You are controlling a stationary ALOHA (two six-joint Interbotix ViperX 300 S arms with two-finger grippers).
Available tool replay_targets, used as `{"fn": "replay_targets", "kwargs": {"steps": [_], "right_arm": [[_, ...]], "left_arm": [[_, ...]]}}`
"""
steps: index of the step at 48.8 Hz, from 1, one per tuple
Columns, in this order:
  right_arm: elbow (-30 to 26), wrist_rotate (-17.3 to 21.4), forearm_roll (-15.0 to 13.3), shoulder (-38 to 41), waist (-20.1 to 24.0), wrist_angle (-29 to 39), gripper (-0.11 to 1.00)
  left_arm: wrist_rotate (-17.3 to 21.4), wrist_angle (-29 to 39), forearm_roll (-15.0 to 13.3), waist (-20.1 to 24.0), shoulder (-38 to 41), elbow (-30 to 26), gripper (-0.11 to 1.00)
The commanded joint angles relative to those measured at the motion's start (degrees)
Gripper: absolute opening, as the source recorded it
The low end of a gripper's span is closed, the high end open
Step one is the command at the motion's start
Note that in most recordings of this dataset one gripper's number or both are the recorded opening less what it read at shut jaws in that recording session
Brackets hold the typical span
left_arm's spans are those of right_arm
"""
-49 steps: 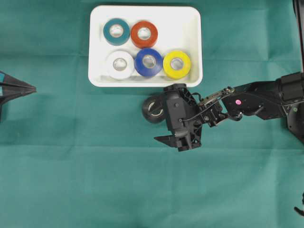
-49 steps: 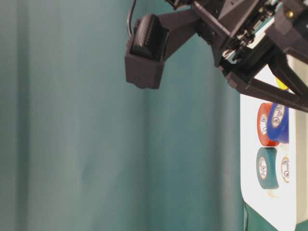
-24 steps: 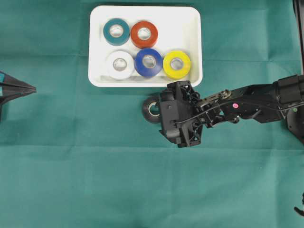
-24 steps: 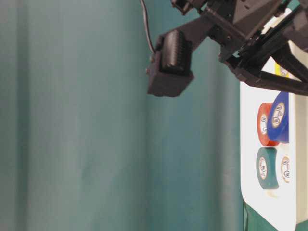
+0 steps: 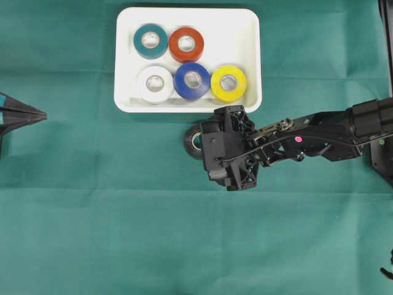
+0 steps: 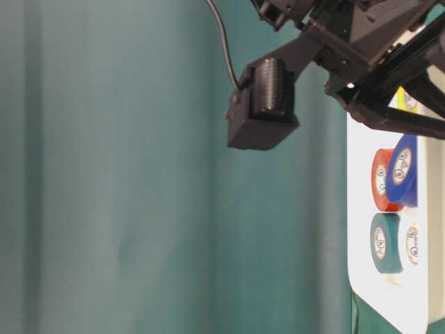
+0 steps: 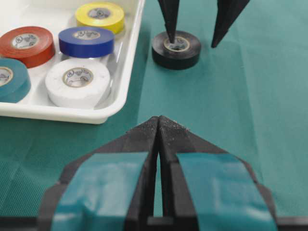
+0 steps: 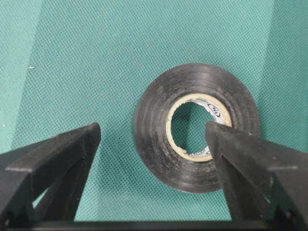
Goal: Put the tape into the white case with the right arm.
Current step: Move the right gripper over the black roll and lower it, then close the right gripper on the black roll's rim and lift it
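**A:** What is seen of the right pincer [image 8: 153, 132]?

**B:** It is seen spread wide, with nothing clamped. In the right wrist view, one pointed finger [image 8: 214, 137] is lowered over the cardboard core of a black tape roll [image 8: 197, 126], and the other finger [image 8: 84, 139] is set well out to the far side of the roll, over bare green cloth [image 8: 86, 57]. One wall of the roll is thus straddled (whether any finger touches it cannot be told).

**A:** Where is the tape placed in relation to that pincer?

**B:** It is laid flat on the cloth directly beneath the fingertips. From overhead, only the roll's left edge [image 5: 192, 141] is shown; the rest is covered by the right arm [image 5: 319, 132] and its wrist.

**A:** And the white case [image 5: 249, 37]?

**B:** It is found just beyond the pincer, close beside the black roll but not touching it. Five rolls are held in it: teal [image 5: 150, 40], red [image 5: 186, 43], white [image 5: 155, 83], blue [image 5: 192, 80] and yellow [image 5: 228, 83], the yellow one nearest the pincer.

**A:** Is the left pincer [image 7: 159, 126] shown?

**B:** Yes, well apart from the right one, across the cloth. Its teal-patched jaws are pressed together on nothing.
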Motion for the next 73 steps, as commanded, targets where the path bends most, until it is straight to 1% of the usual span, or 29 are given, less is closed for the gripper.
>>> {"fn": "replay_targets", "kwargs": {"steps": [1, 8, 14, 17, 23, 27, 30, 33, 48, 55, 66, 73], "right_arm": [[-1.41, 0.09, 0.18, -0.18, 0.26, -0.26, 0.70], [-2.20, 0.09, 0.44, 1.41, 0.26, -1.14, 0.67], [-2.64, 0.09, 0.44, 2.11, 0.26, -1.49, 0.59], [-2.72, 0.09, 0.53, 2.02, 0.26, -1.23, 0.48], [-2.72, 0.18, 1.58, 1.93, 0.26, -1.23, 0.18], [-2.81, 0.18, 2.37, 1.67, 0.26, -1.23, 0.06], [-2.81, 0.09, 2.81, 1.23, 0.35, -1.14, 0.05], [-2.81, 0.09, 2.81, 0.79, 0.35, -1.14, 0.01], [-2.81, 0.09, 2.81, -0.26, 0.53, -1.14, 0.01], [-2.81, 0.18, 2.90, -2.46, 0.97, -0.79, 0.01], [-2.99, 0.18, 3.87, -7.21, 1.49, 2.64, 0.01], [-3.16, 0.09, 3.96, -8.17, 1.49, 5.19, 0.01]], "left_arm": [[0.00, -0.26, 0.00, 0.18, 0.44, -0.70, 0.00], [0.00, -0.26, -0.09, 0.18, 0.44, -0.70, 0.00], [0.00, -0.26, -0.09, 0.18, 0.35, -0.70, 0.00], [0.00, -0.26, -0.09, 0.18, 0.44, -0.70, 0.00], [0.00, -0.26, -0.09, 0.18, 0.35, -0.62, 0.00], [0.00, -0.26, -0.09, 0.18, 0.44, -0.70, 0.00], [0.00, -0.26, -0.09, 0.18, 0.44, -0.62, 0.00], [0.00, -0.26, -0.09, 0.18, 0.44, -0.70, 0.00], [0.00, -0.26, -0.09, 0.18, 0.35, -0.70, 0.00], [0.00, -0.26, -0.09, 0.18, 0.44, -0.70, 0.00], [0.00, -0.26, 0.00, 0.18, 0.44, -0.62, 0.00], [0.00, -0.26, -0.09, 0.18, 0.44, -0.62, 0.00]]}}
